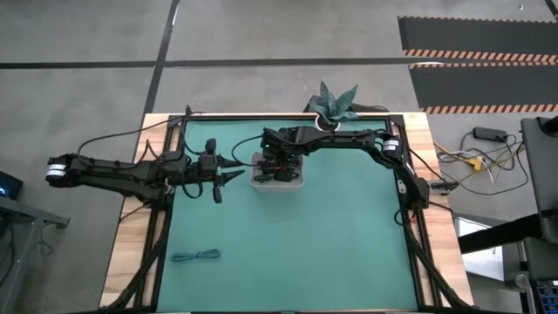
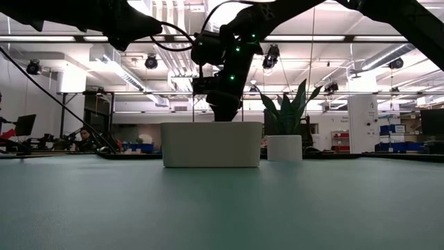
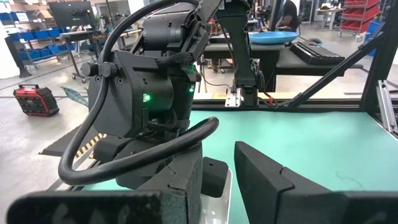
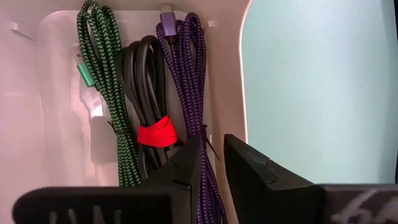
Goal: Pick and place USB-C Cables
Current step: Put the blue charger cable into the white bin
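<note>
A white tray [image 1: 277,181] [image 2: 211,144] sits on the green mat toward the table's far side. In the right wrist view it holds a dark green cable [image 4: 102,74], a black cable with a red strap [image 4: 154,134] and a purple cable [image 4: 186,81], all lying lengthwise on its floor. A teal cable [image 1: 195,255] lies alone on the mat near the near-left corner. My right gripper [image 4: 214,146] [image 1: 277,166] reaches down into the tray, its fingers nearly together around the purple cable. My left gripper [image 3: 219,168] [image 1: 237,174] hovers open just left of the tray, touching nothing. My right gripper has the purple cable's bundled strands [image 4: 200,127] between its two fingers, coming from above and slanting down into the tray. The fingers hide the exact spot. The cable lies on the tray floor beside the wall [image 4: 233,62], its far end at the tray's end wall.
A potted plant [image 1: 336,103] [image 2: 286,132] stands just behind the tray at the far edge. Dark frame rails [image 1: 405,201] border the mat. Yellow and black cords [image 1: 475,161] lie off the table to the right. Open mat spreads toward the near edge.
</note>
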Robot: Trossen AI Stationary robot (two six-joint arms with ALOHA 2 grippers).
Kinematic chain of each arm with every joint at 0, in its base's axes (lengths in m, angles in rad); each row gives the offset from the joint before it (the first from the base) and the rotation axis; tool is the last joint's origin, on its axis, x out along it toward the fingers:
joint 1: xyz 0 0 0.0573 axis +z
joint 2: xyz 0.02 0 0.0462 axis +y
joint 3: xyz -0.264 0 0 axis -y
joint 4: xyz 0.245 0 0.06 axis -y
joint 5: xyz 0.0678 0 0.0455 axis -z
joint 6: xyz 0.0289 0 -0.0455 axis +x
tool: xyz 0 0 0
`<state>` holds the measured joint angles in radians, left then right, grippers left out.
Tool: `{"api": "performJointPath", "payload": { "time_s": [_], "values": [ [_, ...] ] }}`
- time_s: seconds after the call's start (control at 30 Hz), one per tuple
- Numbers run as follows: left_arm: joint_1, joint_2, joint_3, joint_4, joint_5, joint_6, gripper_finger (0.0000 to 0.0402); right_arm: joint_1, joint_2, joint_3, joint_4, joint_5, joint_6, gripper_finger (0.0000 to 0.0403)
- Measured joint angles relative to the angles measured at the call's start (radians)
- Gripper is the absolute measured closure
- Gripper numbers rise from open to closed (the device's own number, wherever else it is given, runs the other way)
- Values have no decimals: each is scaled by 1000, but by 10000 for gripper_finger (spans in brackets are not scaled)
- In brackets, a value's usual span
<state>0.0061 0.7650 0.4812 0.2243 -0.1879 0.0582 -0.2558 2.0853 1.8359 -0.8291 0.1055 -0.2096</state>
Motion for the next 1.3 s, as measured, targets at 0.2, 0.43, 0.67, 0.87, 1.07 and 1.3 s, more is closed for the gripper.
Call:
{"api": "performJointPath", "payload": {
  "time_s": [0.2,0.43,0.67,0.87,1.07,1.3],
  "values": [
    [0,0,0,0,0,0,322,0,0,0,0,0,4,323],
    [0,0,0,0,0,0,322,0,0,6,-3,1,16,289],
    [0,0,0,0,0,0,322,0,-2,72,-69,1,21,281],
    [0,0,0,0,0,0,322,11,-8,131,-157,-7,60,296],
    [0,0,0,-2,0,0,322,44,-42,123,-163,-8,61,318],
    [0,2,0,-5,0,-1,322,90,-94,79,-144,-8,76,340]
  ]
}}
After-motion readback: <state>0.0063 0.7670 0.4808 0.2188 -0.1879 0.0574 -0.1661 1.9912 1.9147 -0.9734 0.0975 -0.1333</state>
